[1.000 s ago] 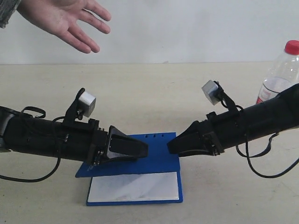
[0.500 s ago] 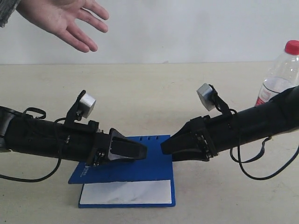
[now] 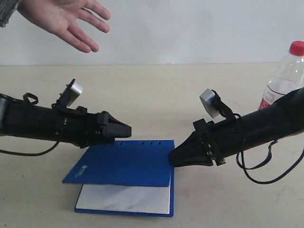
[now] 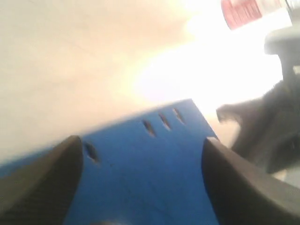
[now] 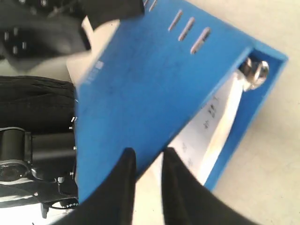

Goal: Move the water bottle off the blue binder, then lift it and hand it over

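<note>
Open hand (image 3: 61,21) waits above the desk's (image 3: 156,90) back-left corner, likely for the handover. Left pincer (image 3: 124,129) has its jaws wide apart over the binder (image 3: 128,164) near the back edge and grips nothing. Right pincer (image 3: 172,160) looks clamped on the cover's right edge, which is raised off the pages. Bottle (image 3: 285,76) stands upright at the back-right corner, off the binder and partly behind the right arm. The left pincer may obstruct the lift.

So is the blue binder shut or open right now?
Partly open: the blue binder has its cover raised at an angle, white pages showing underneath, and the right gripper pinches the cover's edge.
</note>
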